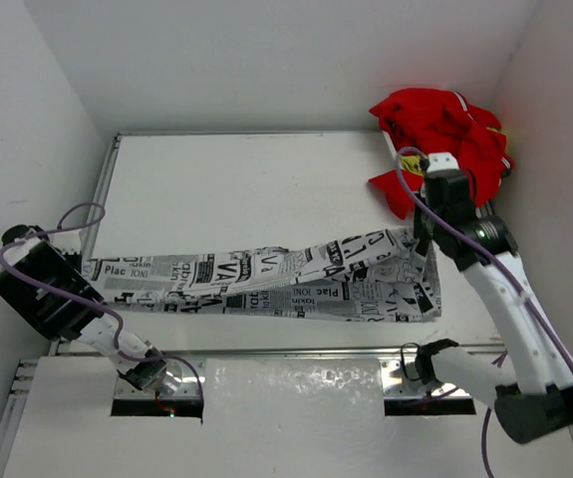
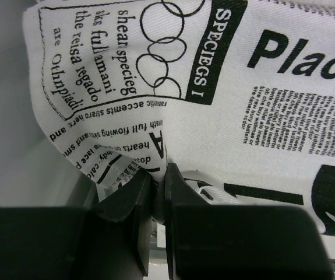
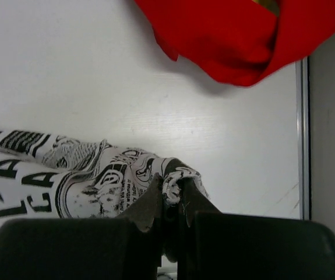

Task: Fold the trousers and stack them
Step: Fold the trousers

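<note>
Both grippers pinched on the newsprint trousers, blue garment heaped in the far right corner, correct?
No: the garment is red, not blue, per the top external view. The left gripper and right gripper are both pinched on the trousers.

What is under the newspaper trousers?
The white table shows around the trousers, which stretch across it. Whatever else might be beneath the cloth is covered.

White table (image 1: 226, 189) boxed in by white walls (image 1: 266, 60).
Plain panels close the left, back and right sides; metal rails (image 1: 105, 189) edge the tabletop; soft, even light.
</note>
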Controlling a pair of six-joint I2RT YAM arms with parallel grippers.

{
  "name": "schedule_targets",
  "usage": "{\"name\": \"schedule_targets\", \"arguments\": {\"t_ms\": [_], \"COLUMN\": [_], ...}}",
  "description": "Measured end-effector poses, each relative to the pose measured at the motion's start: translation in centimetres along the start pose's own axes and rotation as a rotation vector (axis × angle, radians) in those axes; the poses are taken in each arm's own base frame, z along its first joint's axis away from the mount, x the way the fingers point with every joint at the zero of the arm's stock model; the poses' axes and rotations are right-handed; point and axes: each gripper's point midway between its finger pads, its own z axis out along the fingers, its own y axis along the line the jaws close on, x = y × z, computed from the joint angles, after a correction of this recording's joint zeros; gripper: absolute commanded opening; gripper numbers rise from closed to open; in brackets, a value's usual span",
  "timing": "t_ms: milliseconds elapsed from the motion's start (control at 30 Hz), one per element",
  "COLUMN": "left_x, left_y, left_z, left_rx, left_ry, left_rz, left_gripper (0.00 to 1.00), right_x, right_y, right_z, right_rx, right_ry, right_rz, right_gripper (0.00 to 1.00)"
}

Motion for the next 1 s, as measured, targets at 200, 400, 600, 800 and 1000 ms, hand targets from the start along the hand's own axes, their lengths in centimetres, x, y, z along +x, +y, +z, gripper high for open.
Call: {"name": "schedule_targets", "arguments": {"t_ms": [200, 400, 600, 800, 1000], "left_x": [-1.7, -2.2, -1.7, -0.4, 0.0], "left_y": [0.5, 0.4, 0.0, -0.5, -0.5], "left_z": [-0.8, -0.5, 0.2, 1.2, 1.6], "left_rx": [0.008, 0.026, 0.028, 0.029, 0.021], "left_ry": [-0.047, -0.068, -0.070, -0.043, -0.034], "left_rz": [-0.011, -0.017, -0.015, -0.012, -0.010], "left_gripper": [0.00, 0.00, 0.00, 0.00, 0.00], "right_x": [-2.1, -3.1, -2.4, -0.2, 11.4], "right_y": [0.4, -0.5, -0.9, -1.3, -2.7], "right_z": [9.2, 15.0, 13.3, 8.4, 9.4], "right_rx": [0.073, 0.118, 0.067, -0.009, 0.099], "right_ry": [0.064, -0.064, -0.294, -0.452, -0.286], "right_rz": [-0.029, 0.052, 0.101, 0.163, 0.316], "right_gripper": [0.00, 0.00, 0.00, 0.00, 0.07]}}
